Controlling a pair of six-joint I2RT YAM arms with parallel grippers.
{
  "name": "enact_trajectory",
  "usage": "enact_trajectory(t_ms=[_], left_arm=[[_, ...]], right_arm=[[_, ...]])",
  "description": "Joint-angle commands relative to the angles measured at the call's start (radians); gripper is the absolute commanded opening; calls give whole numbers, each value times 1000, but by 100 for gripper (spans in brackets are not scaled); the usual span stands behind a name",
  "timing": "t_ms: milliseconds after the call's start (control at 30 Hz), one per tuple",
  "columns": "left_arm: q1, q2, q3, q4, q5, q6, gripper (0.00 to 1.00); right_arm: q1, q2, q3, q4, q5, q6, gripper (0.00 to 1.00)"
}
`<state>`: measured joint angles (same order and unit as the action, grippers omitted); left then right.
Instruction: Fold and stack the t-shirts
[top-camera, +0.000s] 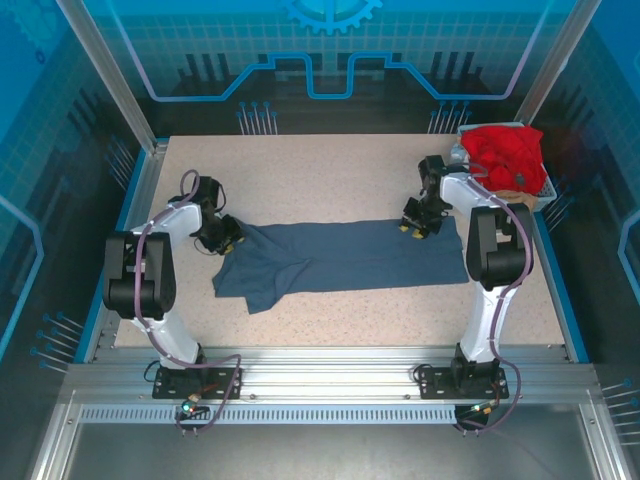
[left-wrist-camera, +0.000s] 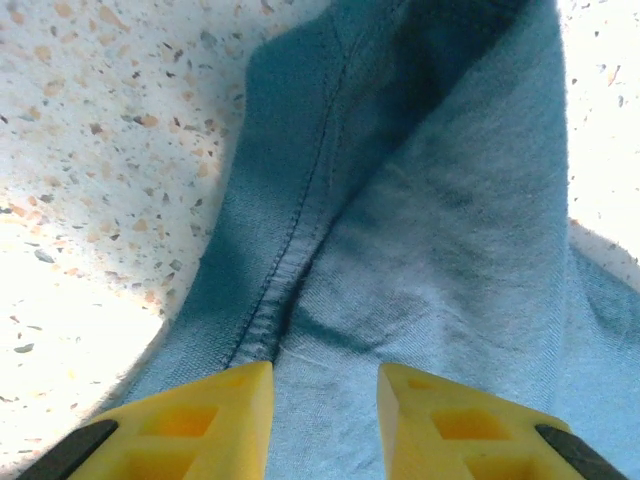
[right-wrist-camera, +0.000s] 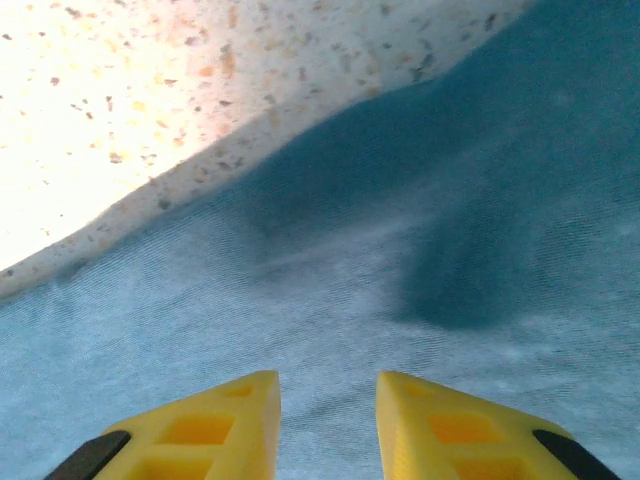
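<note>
The dark slate-blue t-shirt (top-camera: 340, 258) lies spread along the table (top-camera: 330, 170) between the two grippers, one end bunched and rumpled under the left gripper (left-wrist-camera: 325, 372), its far edge just below the right gripper (right-wrist-camera: 327, 378). Both pairs of yellow fingers stand apart over the cloth with nothing pinched between them. This is thin, limp knit: light, and likely to sag and drag on the speckled top if lifted from a single point. The best hold is probably a firm edge. For the left gripper that is the stitched seam running up ahead of its left finger; for the right, the shirt's edge ahead and to its left. Behind the right gripper, the red t-shirt (top-camera: 505, 150) sits heaped in the wire basket (top-camera: 543, 193).
</note>
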<state>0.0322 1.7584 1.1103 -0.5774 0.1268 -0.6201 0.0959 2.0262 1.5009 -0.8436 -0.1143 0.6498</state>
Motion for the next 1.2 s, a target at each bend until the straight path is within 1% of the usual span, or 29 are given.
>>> enact_trajectory(t_ms=[0, 200, 333, 433, 600, 767, 1167], left_arm=[[-12, 8, -19, -16, -13, 30, 34], [-21, 37, -7, -2, -16, 32, 34], [-28, 52, 8, 7, -18, 45, 30], [-29, 54, 16, 3, -22, 50, 23], [-34, 28, 28, -11, -45, 57, 9], [-40, -10, 23, -25, -66, 59, 0], [-60, -140, -26, -66, -83, 24, 0]], right_arm=[[17, -26, -9, 4, -39, -6, 32], [17, -23, -5, 2, -42, -10, 32], [17, -21, -1, 2, -44, -10, 32], [18, -24, -3, 4, -42, -9, 32], [18, -26, -4, 5, -38, -9, 32], [16, -23, -7, 8, -39, -6, 32], [18, -19, -5, 7, -38, -13, 31]])
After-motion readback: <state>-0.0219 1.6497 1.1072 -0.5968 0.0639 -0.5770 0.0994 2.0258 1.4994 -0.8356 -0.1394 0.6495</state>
